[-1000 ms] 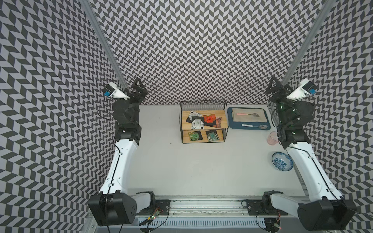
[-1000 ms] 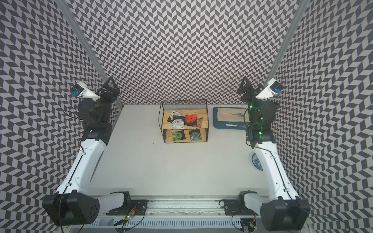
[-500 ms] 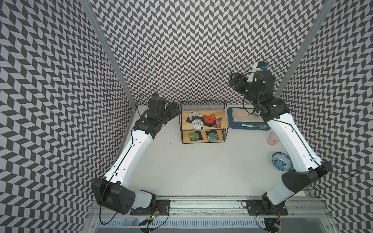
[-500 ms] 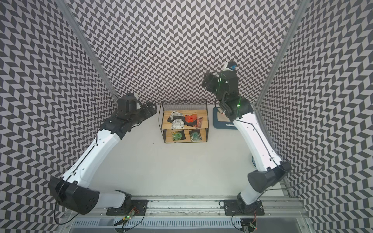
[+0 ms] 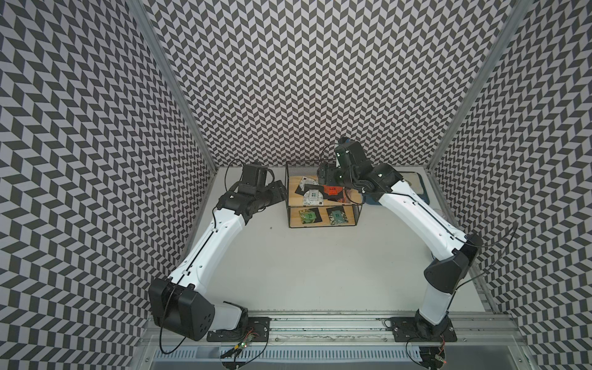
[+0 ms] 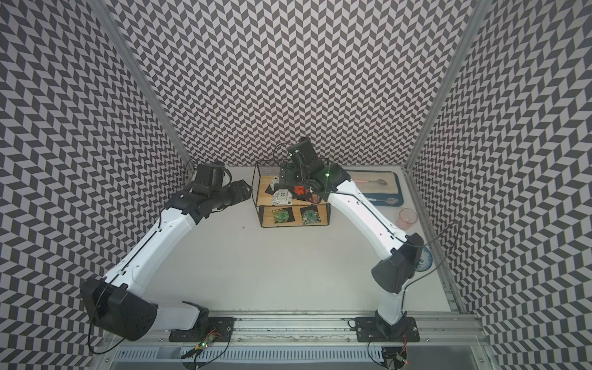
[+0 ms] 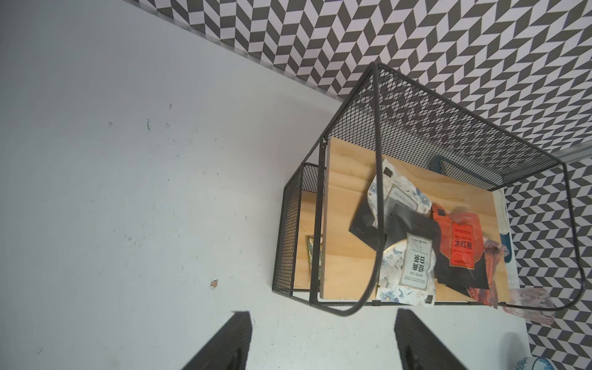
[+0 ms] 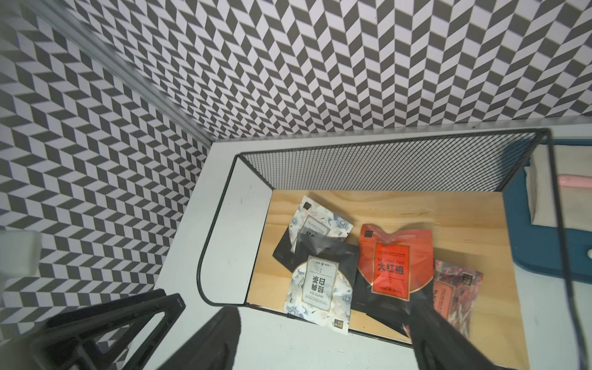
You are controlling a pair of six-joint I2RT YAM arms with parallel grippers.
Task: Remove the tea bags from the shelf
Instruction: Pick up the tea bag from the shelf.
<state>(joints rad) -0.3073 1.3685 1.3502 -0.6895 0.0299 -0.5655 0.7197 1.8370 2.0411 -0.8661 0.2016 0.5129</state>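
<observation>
here, at the back of the worktop (image 5: 320, 272), the shelf (image 5: 294, 196): two wooden boards in a black wire frame with a mesh back. on the upper board, a loose, overlapping pile of tea bags (image 7: 416, 259): a white sachet (image 8: 320, 290) at the front edge, partly over a black-backed sachet (image 8: 339, 256); a second white sachet (image 8: 317, 224) behind them; an orange-red sachet (image 8: 392, 272) just beside, printed face up; a reddish patterned sachet (image 8: 458, 288) at the right end. on the lower board, flat and apart from each other, a green sachet (image 5: 308, 215) and a teal sachet (image 5: 336, 215). left end effector (image 7: 322, 314) just beside the shelf's left end, fingers (image 7: 230, 346) spread wide, gripping nothing. right end effector (image 8: 323, 309) above the upper board, fingers (image 8: 221, 342) likewise spread, nothing between them; cannot tell whether touching the wire frame. right of the shelf, a blue tray (image 6: 399, 192) with a beige cloth (image 6: 374, 189) and two spoons (image 6: 381, 182), one on the cloth, one along the tray's front edge. nearer the front, a pink cup (image 6: 407, 217) and a blue patterned bowl (image 6: 426, 258), well apart from the shelf.
</observation>
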